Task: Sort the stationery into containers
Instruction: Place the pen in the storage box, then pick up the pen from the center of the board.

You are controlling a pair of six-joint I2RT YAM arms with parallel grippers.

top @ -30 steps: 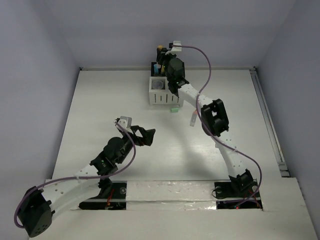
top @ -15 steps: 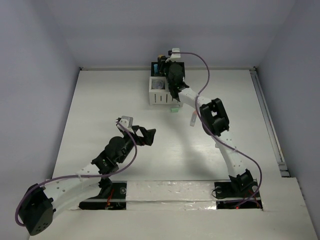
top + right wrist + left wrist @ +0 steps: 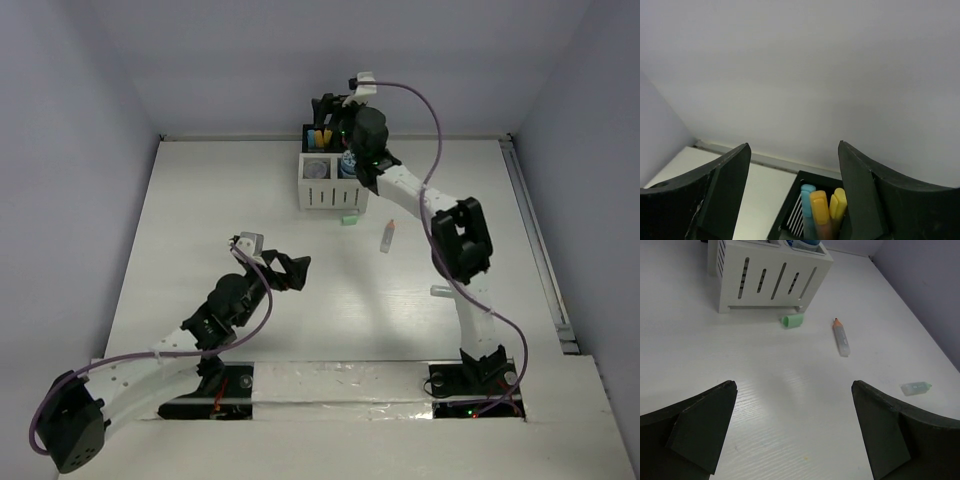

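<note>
Top view: my right gripper [image 3: 330,108] is hovering over the back of the organiser [image 3: 325,197], jaws apart and gripping nothing. My left gripper [image 3: 297,273] is hanging spread wide mid-table, empty.

Left wrist: a green stub [image 3: 792,320] is lying just beside the organiser's white front. A capped tube [image 3: 841,336] is near it, and a small clear piece [image 3: 915,387] is well apart.

Right wrist: blue and yellow markers [image 3: 820,212] are standing in the black bin [image 3: 812,176] below my fingers.

2 arms [image 3: 405,185] — white links, black joints, looping purple cables [image 3: 436,112] — ending in black wedge-fingered hands [image 3: 794,385].
</note>
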